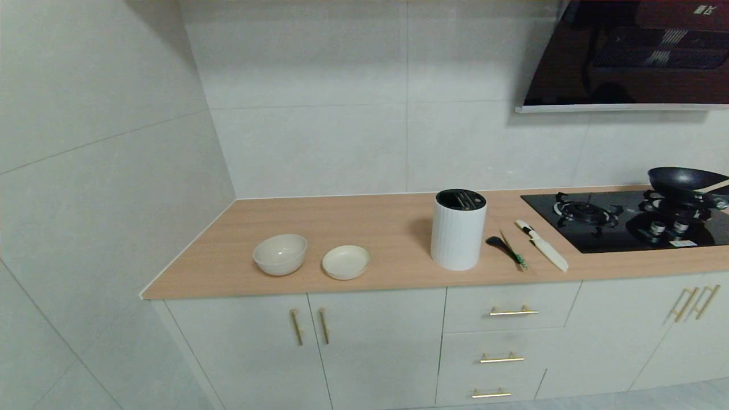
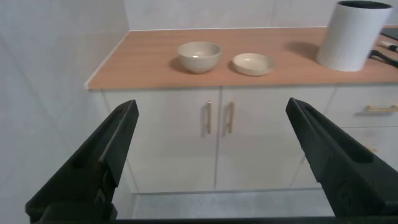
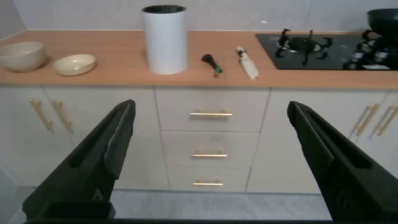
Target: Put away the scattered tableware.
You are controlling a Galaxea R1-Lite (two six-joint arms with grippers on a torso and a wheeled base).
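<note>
On the wooden counter stand a deep cream bowl and a shallow cream dish side by side. Right of them is a white ribbed utensil holder with a dark slotted top. Beside it lie a black spoon with a green handle and a white-handled knife. My left gripper is open, held in front of the cabinet doors below the bowl and the dish. My right gripper is open, facing the drawers below the holder, spoon and knife.
A black gas hob with a dark pan sits at the counter's right end, under a range hood. White cabinets with gold handles and drawers lie below. A tiled wall closes the left side.
</note>
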